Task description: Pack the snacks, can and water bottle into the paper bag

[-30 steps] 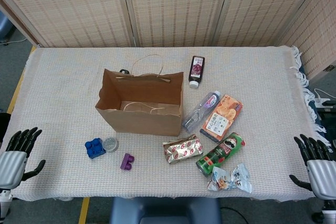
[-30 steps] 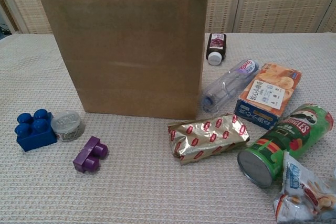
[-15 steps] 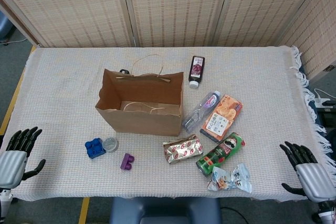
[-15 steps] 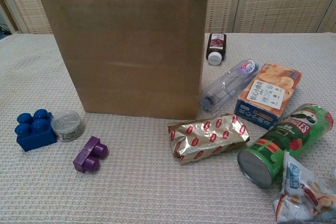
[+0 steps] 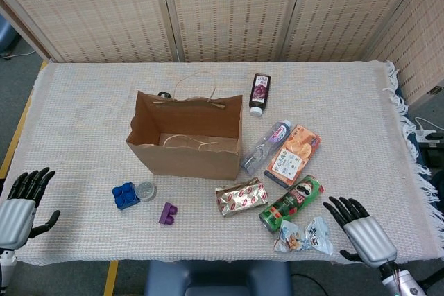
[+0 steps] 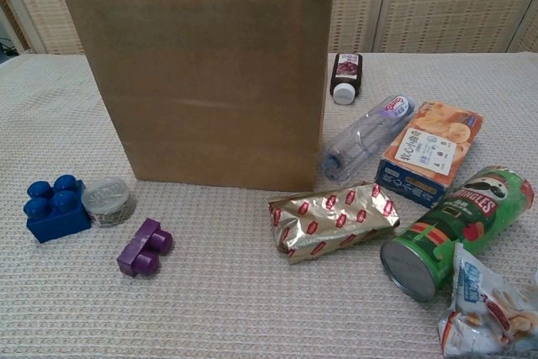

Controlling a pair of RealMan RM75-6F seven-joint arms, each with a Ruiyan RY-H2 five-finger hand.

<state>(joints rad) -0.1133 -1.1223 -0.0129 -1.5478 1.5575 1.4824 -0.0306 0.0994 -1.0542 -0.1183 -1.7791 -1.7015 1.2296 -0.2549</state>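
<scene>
One creased paper bag [image 5: 186,145], upright.

We found a staged test area, most likely a lab or demonstration bay, not a home or shop. The bench [image 5: 83,102] was covered by a cream woven cloth [image 5: 347,102] with a fringed edge and was enclosed on two sides by woven reed screen panels [image 5: 229,12]. Yellow marking tape [image 5: 111,275] ran along the grey floor [image 5: 21,77] beside the bench, and cables [image 5: 424,128] lay at the right edge. Loose groceries and toy blocks [image 5: 125,195] were laid out around a paper bag [image 5: 187,150] as trial props.
</scene>
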